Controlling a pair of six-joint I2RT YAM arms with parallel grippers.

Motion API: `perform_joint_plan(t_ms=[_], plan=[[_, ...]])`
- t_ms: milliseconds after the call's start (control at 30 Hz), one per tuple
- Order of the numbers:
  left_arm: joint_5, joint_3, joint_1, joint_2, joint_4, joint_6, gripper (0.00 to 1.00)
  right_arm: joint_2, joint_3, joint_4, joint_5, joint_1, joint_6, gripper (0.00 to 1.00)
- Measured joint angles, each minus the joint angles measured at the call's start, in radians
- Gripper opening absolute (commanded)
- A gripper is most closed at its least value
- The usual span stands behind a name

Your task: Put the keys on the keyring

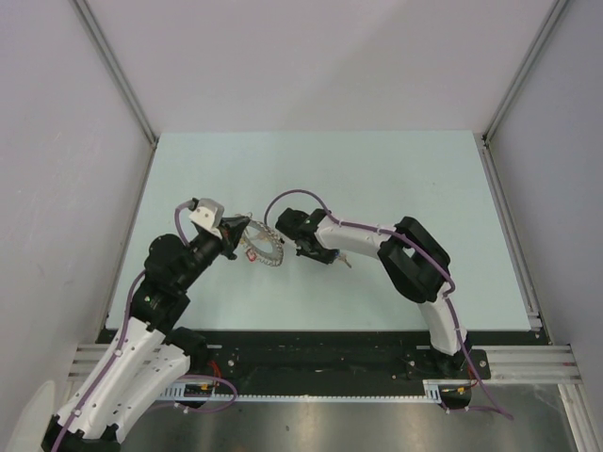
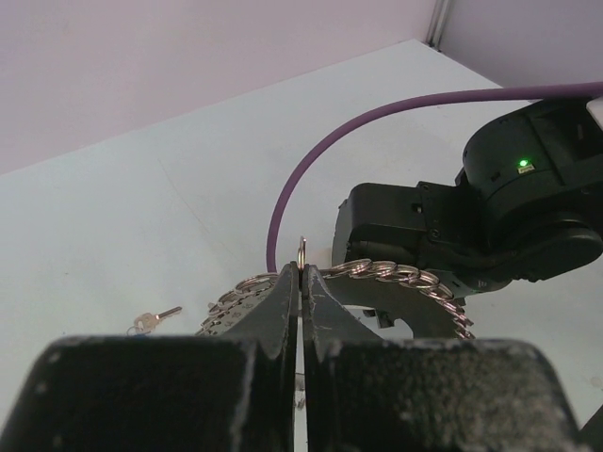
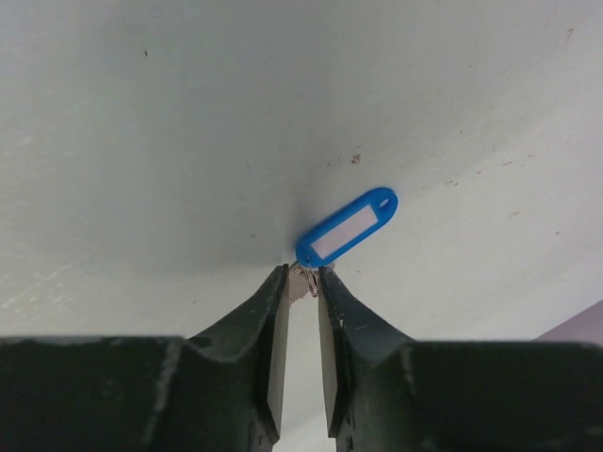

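The keyring (image 2: 396, 273), a big coil of linked metal rings, hangs well above the table from my left gripper (image 2: 302, 268). That gripper is shut on one small ring standing up from the coil. In the top view the keyring (image 1: 266, 247) lies between both grippers, with a red tag (image 1: 252, 252) at its lower left. My right gripper (image 3: 301, 278) points down at the table with its jaws slightly parted. The silver head of a key sits between its tips, and the key's blue tag (image 3: 347, 228) lies just beyond them.
Another small silver key (image 2: 155, 318) lies on the pale green table (image 1: 396, 179) to the left of the ring. The right arm's black wrist (image 2: 443, 235) and purple cable (image 2: 311, 160) stand close behind the ring. White walls enclose the table.
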Motion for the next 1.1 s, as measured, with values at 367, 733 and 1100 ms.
perform_joint_plan(t_ms=[367,733,1100], plan=[[0.0,-0.001,-0.001,-0.004,0.001,0.004,0.0,-0.216,-0.137,0.101,-0.167,-0.053,0.056,0.36],[0.005,-0.006,-0.001,-0.001,0.001,0.004,0.0,-0.624,-0.717,0.628,-0.427,-0.258,0.237,0.35],[0.056,-0.018,-0.001,0.01,0.01,0.004,0.0,-0.632,-0.95,1.05,-0.559,-0.303,0.29,0.37]])
